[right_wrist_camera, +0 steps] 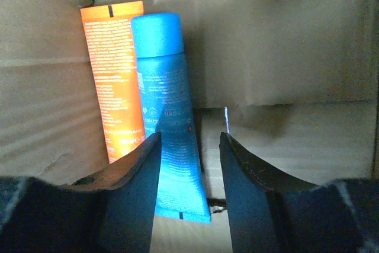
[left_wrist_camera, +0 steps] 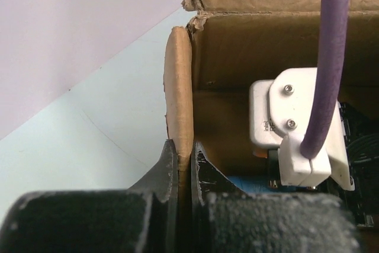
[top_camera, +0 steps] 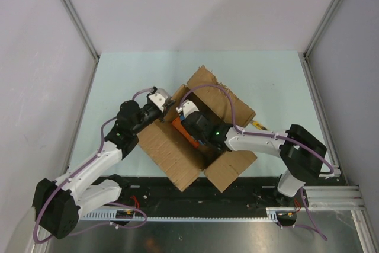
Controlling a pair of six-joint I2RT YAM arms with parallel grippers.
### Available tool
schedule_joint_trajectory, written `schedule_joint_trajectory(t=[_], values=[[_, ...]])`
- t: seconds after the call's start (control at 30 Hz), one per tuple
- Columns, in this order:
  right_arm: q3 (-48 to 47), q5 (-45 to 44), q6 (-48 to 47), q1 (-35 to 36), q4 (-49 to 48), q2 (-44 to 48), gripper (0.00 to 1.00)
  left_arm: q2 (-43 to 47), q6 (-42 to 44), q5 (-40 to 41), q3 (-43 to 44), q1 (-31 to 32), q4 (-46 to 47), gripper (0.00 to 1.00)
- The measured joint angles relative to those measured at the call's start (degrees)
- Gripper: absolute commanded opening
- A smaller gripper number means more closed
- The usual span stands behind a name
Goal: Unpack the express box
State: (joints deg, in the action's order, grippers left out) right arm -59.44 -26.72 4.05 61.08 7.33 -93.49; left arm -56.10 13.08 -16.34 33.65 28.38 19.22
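Express box [top_camera: 172,152] sat mid-surface [top_camera: 130,75], flaps open. Inside it were 1 blue tube [right_wrist_camera: 166,105] and 1 orange pack [right_wrist_camera: 115,69], side by side. Left gripper [left_wrist_camera: 185,149] jaws pinched a box side panel. Right gripper [right_wrist_camera: 189,140] was inside with jaws spread over the tube. The arm hid the rest of the interior from above.

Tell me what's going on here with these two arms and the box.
The left gripper is shut on a cardboard edge of the express box. The right gripper is down inside the open box, open over a blue tube lying beside an orange pack. Neither item is out yet.
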Motion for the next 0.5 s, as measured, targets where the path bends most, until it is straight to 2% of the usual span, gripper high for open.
schedule_joint_trajectory(t=[0.4,0.5], values=[[0.26,0.44,-0.31,0.48,-4.48,-3.76,0.49,-1.55,-1.66,0.00,0.00,-1.27,-0.04,0.00],[0.35,0.44,-0.72,0.50,-4.87,-4.00,0.45,-1.60,-1.66,0.00,0.00,-1.31,-0.07,0.00]])
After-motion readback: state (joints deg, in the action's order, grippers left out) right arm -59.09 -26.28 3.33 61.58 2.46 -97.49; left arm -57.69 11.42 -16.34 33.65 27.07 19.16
